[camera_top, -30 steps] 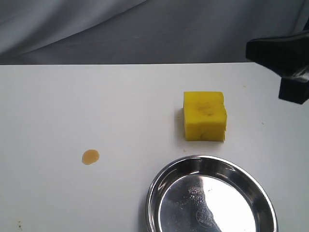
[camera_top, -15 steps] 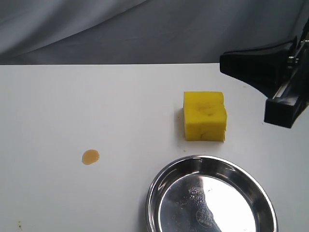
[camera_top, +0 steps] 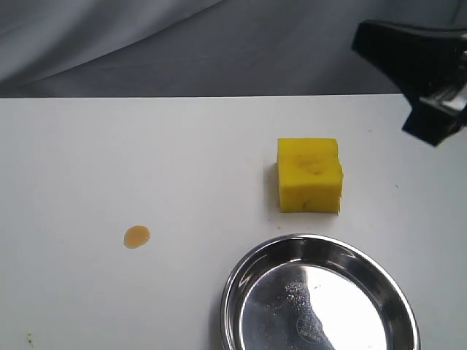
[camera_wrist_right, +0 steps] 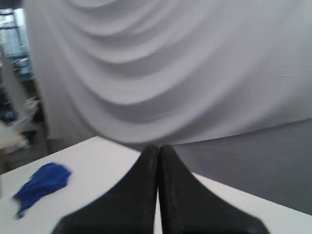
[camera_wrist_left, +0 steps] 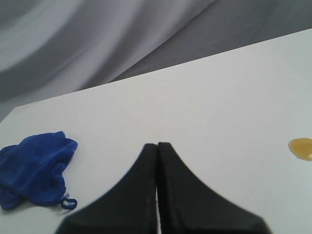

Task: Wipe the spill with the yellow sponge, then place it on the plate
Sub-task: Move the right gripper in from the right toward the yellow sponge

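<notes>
Right gripper (camera_wrist_right: 158, 146) first: hangs clenched on nothing up by the far right corner of the table (camera_top: 87, 160), well apart from the yellow sponge (camera_top: 309, 175), probably because no approach for the grab is under way yet. Holds the left gripper (camera_wrist_left: 157, 144) likewise pressed together and empty, low over the table with the spill (camera_top: 136, 237) off to one side, seemingly parked clear of the work. Finds the sponge sitting flat on the table just beyond the plate (camera_top: 314, 239), the amber drop unwiped well to its left, so calls for opening the fingers before any descent.
</notes>
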### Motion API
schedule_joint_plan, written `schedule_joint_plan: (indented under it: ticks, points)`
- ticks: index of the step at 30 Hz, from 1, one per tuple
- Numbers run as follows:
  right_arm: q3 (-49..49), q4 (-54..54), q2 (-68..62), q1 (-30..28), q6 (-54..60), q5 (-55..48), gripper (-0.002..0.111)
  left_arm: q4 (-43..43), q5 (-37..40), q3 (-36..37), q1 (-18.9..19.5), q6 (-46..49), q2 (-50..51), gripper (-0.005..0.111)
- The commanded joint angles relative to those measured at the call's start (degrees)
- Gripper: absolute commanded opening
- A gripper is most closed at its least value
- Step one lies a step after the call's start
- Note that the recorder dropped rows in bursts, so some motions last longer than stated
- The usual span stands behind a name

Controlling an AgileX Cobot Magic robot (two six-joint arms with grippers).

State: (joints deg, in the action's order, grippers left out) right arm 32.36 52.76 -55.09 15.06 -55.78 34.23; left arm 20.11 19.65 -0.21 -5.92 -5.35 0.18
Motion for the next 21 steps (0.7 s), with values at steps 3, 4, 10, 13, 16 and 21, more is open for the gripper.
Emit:
schedule_joint_plan:
  ticks: [3, 4, 10, 13, 16, 21]
  points:
    - [-0.17, -47.05, 1.44, 7.78, 53.54, -22.91, 0.0, 0.18, -0.2, 0.21, -0.32, -0.16, -0.18, 0.0]
    - [0.74, -54.19, 1.65, 10.07, 65.76, -26.43, 0.0, 0.18, -0.2, 0.21, -0.32, -0.16, -0.18, 0.0]
    - [6.02, -68.82, 2.14, 16.47, 86.86, -38.95, 0.0, 0.18, -0.2, 0.21, -0.32, -0.16, -0.18, 0.0]
    - [6.04, -68.82, 2.14, 16.35, 86.62, -38.69, 0.0, 0.18, -0.2, 0.21, -0.32, -0.16, -0.18, 0.0]
    - [6.04, -68.82, 2.14, 16.35, 86.62, -39.08, 0.0, 0.18, -0.2, 0.21, -0.32, -0.16, -0.18, 0.0]
    - [6.04, -69.53, 2.14, 16.35, 86.62, -39.45, 0.0, 0.18, -0.2, 0.21, -0.32, -0.16, -0.18, 0.0]
